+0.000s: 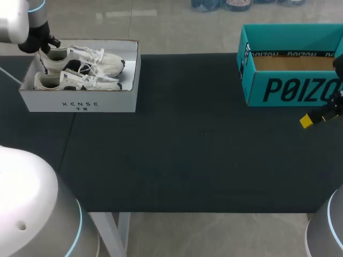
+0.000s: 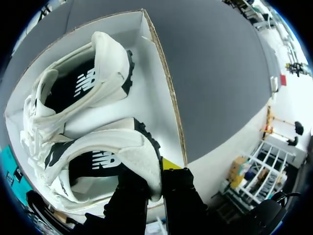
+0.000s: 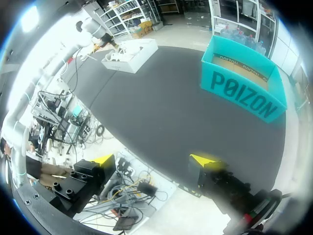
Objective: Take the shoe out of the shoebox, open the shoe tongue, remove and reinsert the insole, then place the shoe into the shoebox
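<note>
– Over at the left end of the worktop (image 1: pixel 182 150), what is the left hand (image 2: pixel 154 183) doing?

– It is down in the white shoebox (image 1: pixel 80 101), closed on the heel of a shoe (image 2: pixel 112 161). From overhead, this looks like the one on the box's far side. One finger sits inside the collar and the other outside it, so the heel wall is pinched between them.

– Why the heel?

– I'd say because it is the stiffest edge that stands clear. The laces and tongue are soft, and the second shoe (image 2: pixel 83 83) lies just beside, leaving little room along the flank.

– So the shoe isn't out any more?

– No. It sits upright in the shoebox next to its twin, heels at the box's left end and toes to the right. Putting it back looks like the step in hand, so the task is nearly done.

– And the middle?

– Only dark mat. I take that as the place for working the tongue and insole.

– Further right?

– A teal box (image 1: pixel 289 91) stands open at the far right corner, well apart from the white one. All I can see inside it is its brown floor.

– And the right hand (image 3: pixel 154 160)?

– It hangs just in front of that teal box, fingers spread wide with nothing between them. It is probably parked there to keep the centre free, ready to steady the shoe when needed.
</note>
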`<state>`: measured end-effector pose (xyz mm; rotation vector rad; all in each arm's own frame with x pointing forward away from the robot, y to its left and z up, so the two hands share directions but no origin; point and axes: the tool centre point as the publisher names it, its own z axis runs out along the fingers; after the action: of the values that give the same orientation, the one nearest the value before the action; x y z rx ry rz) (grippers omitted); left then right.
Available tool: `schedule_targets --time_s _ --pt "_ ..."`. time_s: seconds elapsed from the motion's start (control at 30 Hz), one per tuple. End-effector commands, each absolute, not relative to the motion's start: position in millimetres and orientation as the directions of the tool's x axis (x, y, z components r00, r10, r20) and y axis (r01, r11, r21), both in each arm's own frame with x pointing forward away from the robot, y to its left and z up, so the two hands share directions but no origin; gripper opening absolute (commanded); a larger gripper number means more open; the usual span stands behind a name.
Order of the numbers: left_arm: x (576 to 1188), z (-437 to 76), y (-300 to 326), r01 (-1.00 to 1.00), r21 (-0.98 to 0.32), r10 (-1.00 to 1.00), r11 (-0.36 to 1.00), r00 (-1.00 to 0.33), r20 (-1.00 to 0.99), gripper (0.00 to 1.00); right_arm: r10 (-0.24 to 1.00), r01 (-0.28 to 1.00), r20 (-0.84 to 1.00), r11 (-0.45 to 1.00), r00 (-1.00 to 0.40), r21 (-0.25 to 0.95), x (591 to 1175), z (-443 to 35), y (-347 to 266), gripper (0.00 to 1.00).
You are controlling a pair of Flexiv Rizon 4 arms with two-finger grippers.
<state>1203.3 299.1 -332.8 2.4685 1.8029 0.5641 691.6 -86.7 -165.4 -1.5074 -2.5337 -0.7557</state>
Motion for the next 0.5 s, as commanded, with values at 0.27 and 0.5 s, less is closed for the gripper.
schedule_targets --time_s 0.27,0.5 --pt "1232.7 -328.1 303.9 0.917 0.267 0.938 -0.296 0.225 0.265 0.0 0.799 0.848 0.327 0.387 -0.505 0.362 692.6 -166.5 -86.3 1.0" --pt "1234.8 -342.0 302.7 0.921 0.258 0.938 -0.29 0.22 0.27 0.0 0.799 0.848 0.327 0.387 -0.505 0.362 692.6 -166.5 -86.3 1.0"
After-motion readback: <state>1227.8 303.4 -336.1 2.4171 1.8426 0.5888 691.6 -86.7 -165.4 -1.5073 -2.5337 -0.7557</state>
